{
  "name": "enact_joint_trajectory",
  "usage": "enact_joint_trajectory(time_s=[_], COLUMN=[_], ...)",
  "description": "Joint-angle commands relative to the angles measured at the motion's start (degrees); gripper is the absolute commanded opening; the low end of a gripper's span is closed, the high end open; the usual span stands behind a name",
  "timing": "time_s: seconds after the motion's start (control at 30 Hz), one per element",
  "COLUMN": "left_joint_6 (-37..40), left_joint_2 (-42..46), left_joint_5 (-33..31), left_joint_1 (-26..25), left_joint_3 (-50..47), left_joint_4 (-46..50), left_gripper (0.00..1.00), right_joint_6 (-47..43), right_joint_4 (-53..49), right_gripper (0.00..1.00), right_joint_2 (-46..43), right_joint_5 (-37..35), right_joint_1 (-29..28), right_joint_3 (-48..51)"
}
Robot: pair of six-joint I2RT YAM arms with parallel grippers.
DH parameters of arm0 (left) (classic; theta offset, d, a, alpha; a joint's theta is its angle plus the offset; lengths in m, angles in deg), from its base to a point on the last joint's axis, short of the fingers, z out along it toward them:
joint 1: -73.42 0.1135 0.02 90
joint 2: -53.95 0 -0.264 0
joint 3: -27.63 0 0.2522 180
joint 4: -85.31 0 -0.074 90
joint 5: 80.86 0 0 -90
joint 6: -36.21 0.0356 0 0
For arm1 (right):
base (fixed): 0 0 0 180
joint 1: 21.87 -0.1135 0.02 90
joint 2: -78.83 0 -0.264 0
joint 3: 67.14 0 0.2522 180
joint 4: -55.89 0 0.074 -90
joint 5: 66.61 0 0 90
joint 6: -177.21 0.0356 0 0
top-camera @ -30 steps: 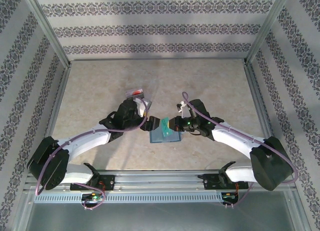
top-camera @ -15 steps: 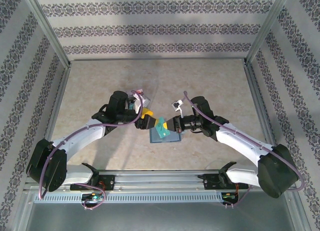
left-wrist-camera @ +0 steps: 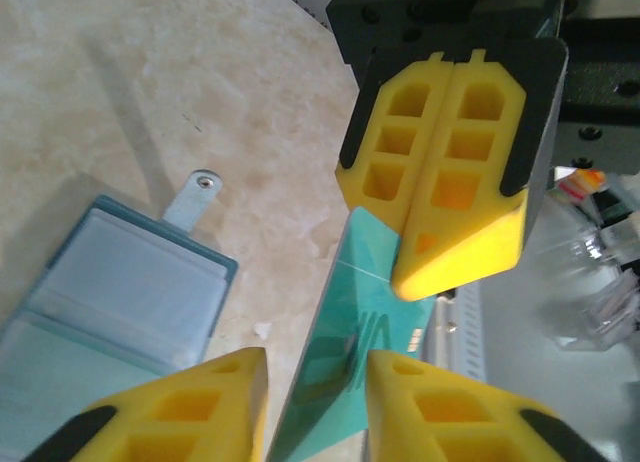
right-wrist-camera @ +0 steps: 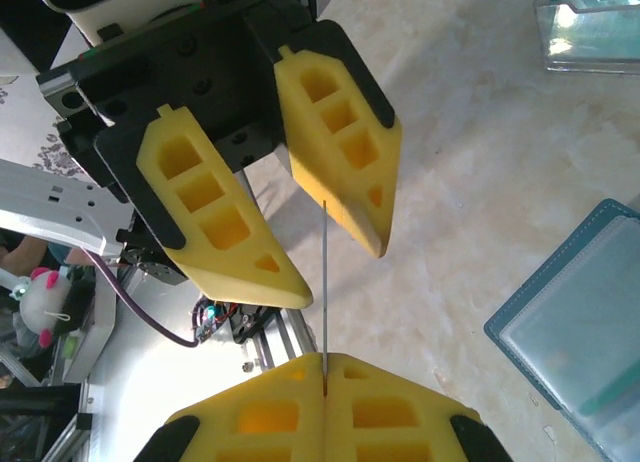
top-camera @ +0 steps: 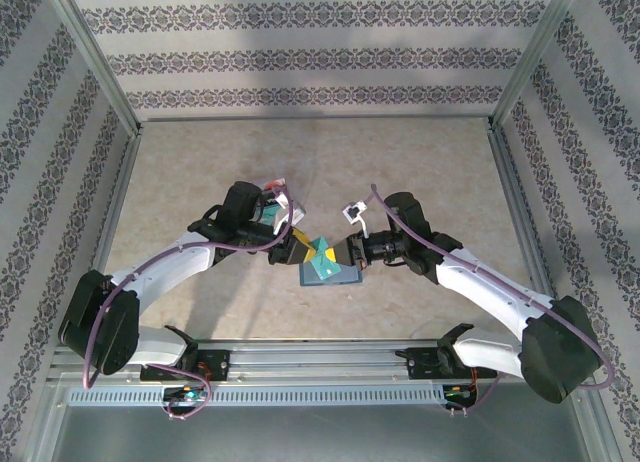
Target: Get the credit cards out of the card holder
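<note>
A thin teal card is held on edge above the table between both grippers. My right gripper is shut on one end of it; in the right wrist view the card runs edge-on out of the closed right gripper. My left gripper is open, its two fingers straddling the card's other end with gaps on both sides. The blue-grey card holder lies open and flat on the table just below, its clear pocket facing up. No white card with a red circle is in sight.
A clear plastic box stands on the table behind the left arm. The metal rail with both arm bases runs along the near edge. Patterned walls enclose the marble-look tabletop.
My left gripper has swung in toward the right one and now brackets the teal card. The right gripper has tilted the card up off the holder.
</note>
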Motion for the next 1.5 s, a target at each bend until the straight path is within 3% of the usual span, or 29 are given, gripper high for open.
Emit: enact_joint_trajectory(time_s=[0.0, 0.07, 0.23, 0.47, 0.57, 0.87, 1.03, 1.27, 1.47], left_joint_6=[0.3, -0.2, -3.7, -11.6, -14.9, -30.6, -36.0, -38.9, -39.2], left_joint_2=[-0.2, 0.1, 2.1, 7.8, 10.5, 13.7, 13.0, 12.7, 12.5], left_joint_5=[4.0, 4.4, 4.6, 0.1, -4.8, -16.5, -18.0, -16.8, -16.4], left_joint_1=[0.0, -0.2, -0.5, -0.5, -0.5, -0.4, -0.5, -0.5, -0.5], left_joint_3=[0.7, 0.1, -2.6, -8.3, -11.8, -20.7, -22.5, -22.6, -22.4], left_joint_4=[-0.3, -1.5, -8.4, -22.6, -28.8, -52.8, -59.0, -61.2, -62.3], left_gripper=[0.22, 0.19, 0.0, 0.0, 0.0, 0.0, 0.0, 0.0, 0.0], right_joint_6=[-1.9, -2.0, -2.2, -0.6, 0.8, 6.7, 10.9, 11.6, 12.1], right_joint_4=[0.4, 0.4, 0.6, 1.3, 2.9, 13.8, 23.5, 28.6, 33.4], right_gripper=[0.0, 0.0, 0.05, 0.44, 0.53, 0.67, 0.69, 0.68, 0.6], right_joint_2=[-0.8, -0.8, -0.9, -5.0, -7.8, -15.7, -14.7, -9.6, -4.1], right_joint_5=[1.9, 1.8, 1.8, -6.2, -8.6, -12.0, -12.1, -10.2, -8.0], right_joint_1=[0.3, 0.3, 0.3, 2.0, 2.9, 3.5, 2.7, 1.3, -0.6], right_joint_3=[-2.1, -2.4, -2.9, -1.0, 0.5, 6.7, 10.2, 8.2, 5.6])
